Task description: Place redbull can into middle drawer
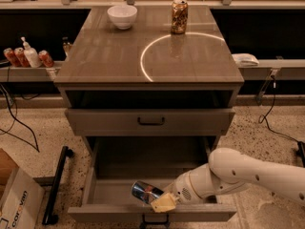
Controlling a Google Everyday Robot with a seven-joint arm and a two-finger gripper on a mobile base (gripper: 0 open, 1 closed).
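Note:
The redbull can (144,192) lies on its side, silver end toward the left, low inside the open middle drawer (97,192), near the drawer's front wall. My gripper (161,201) reaches in from the right on a white arm and is shut on the can's right end, with a tan finger (163,204) showing just below it. The drawer is pulled out, a grey box with a small dark handle at its front edge.
Above, a shallower drawer (150,121) with a black bar handle is closed. On the cabinet top stand a white bowl (122,15) and a brown-gold can (179,16). A cardboard box (14,199) and a black bar (56,185) lie on the floor at left.

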